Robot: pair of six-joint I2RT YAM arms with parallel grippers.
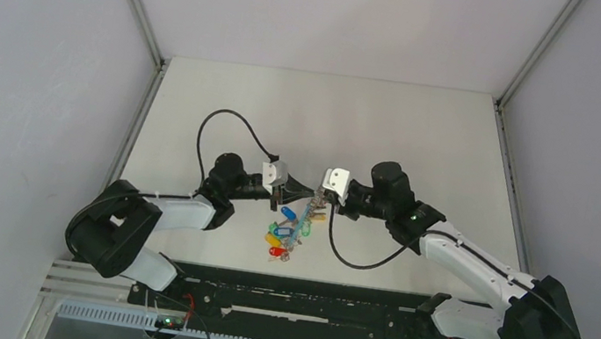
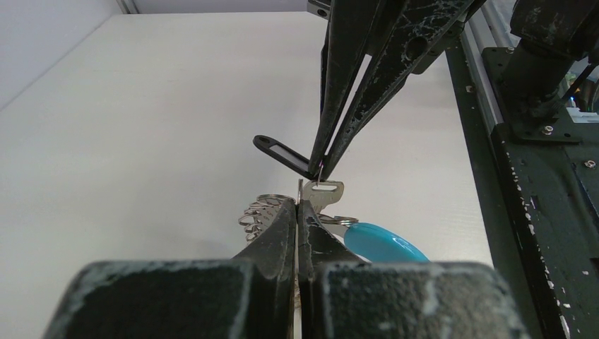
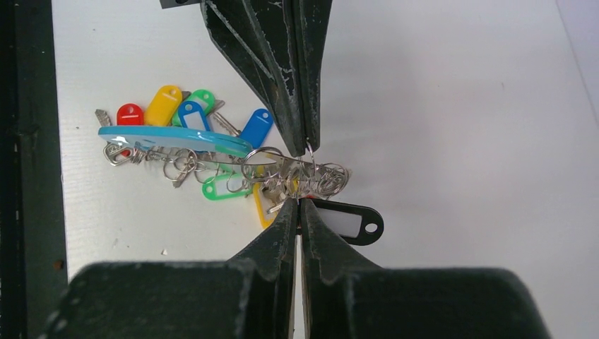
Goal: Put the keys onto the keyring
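The left tool (image 2: 298, 206) is pinched shut on the keyring (image 3: 173, 139). The right tool (image 3: 300, 206) is pinched shut on a black tag (image 3: 350, 223). The keys (image 3: 191, 113) bunch mid-tabletop (image 1: 332, 112), just nearer. They look light, floppy and slippery, so grip the thin metal.

light: bright, even, overhead | shadows: faint, soft | focus: near fingers (image 2: 275, 244) blurred in wrist views, top view sharp

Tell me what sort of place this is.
Probably a lab robot cell: plain white panel walls in metal framing, a white table, and a left arm and right arm bolted to a black rail, handling keys.
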